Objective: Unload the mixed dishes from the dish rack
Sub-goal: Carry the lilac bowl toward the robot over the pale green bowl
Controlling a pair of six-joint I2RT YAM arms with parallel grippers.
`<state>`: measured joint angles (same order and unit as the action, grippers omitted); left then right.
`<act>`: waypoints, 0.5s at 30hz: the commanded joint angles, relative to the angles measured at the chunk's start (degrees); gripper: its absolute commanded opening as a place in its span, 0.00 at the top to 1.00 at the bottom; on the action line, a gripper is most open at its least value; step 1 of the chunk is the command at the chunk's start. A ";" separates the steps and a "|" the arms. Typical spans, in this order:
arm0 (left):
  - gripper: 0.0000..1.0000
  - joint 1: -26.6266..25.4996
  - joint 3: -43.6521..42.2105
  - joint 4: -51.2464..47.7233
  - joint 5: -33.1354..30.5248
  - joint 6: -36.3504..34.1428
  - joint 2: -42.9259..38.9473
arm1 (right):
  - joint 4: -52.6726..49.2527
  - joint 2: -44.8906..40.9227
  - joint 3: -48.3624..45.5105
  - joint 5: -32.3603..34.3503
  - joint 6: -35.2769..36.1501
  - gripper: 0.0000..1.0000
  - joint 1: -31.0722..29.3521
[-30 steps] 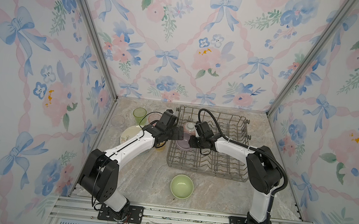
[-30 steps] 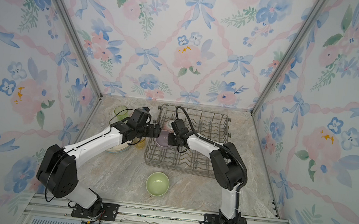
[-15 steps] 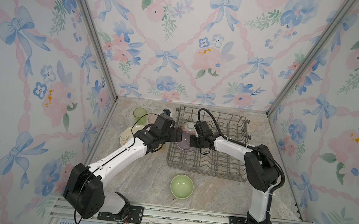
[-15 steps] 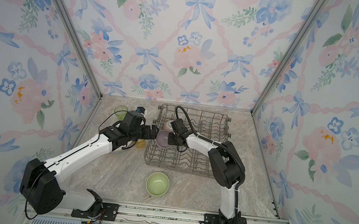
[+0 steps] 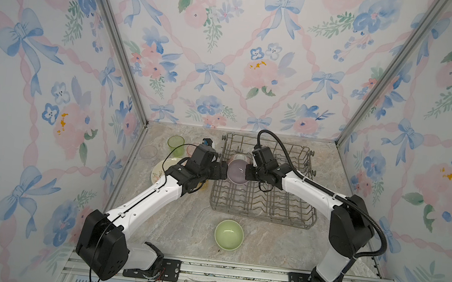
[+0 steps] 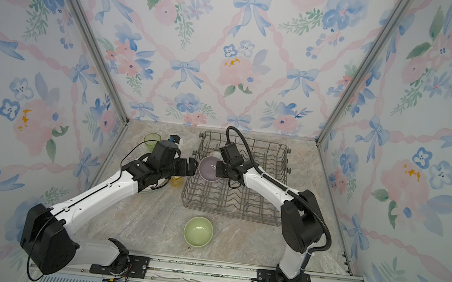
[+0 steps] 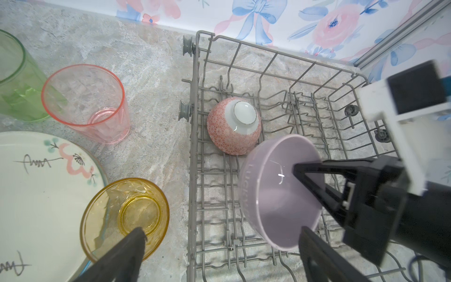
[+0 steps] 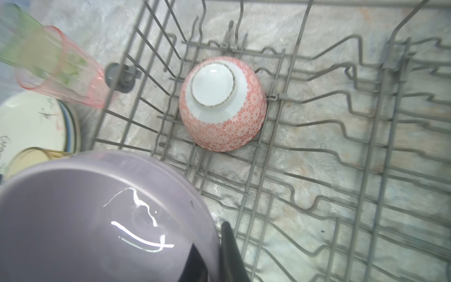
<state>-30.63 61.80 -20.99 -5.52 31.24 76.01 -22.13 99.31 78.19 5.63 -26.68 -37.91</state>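
Right gripper (image 5: 247, 174), just closed, is clamping the lilac bowl (image 5: 236, 171) by its rim; bowl is hanging tilted over the dish rack (image 5: 263, 208), ready for placing in it. Left gripper (image 5: 222, 172) is hovering beside it, spread wide.

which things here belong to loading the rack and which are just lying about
Job: dish rack, lilac bowl, pink bowl (in rack), green bowl, floral plate, green tumbler, pink tumbler, yellow tumbler.
Just there: marble tabletop, floral walls, front rail.
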 commanded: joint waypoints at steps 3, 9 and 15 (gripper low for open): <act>0.02 0.66 -0.33 -1.72 1.64 2.15 -2.24 | -7.41 -9.99 -0.92 -0.11 1.57 1.00 -3.17; 0.02 1.16 -0.61 -1.73 2.53 3.09 -4.84 | -16.27 -17.48 -4.14 0.20 1.24 1.00 -10.37; 0.02 1.54 -1.48 -1.68 1.40 4.08 -7.07 | -20.45 -19.47 -6.69 0.66 -1.45 1.00 -17.30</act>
<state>-29.54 61.67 -21.54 -3.81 34.15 70.08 -39.62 81.87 72.95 6.24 -25.98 -53.28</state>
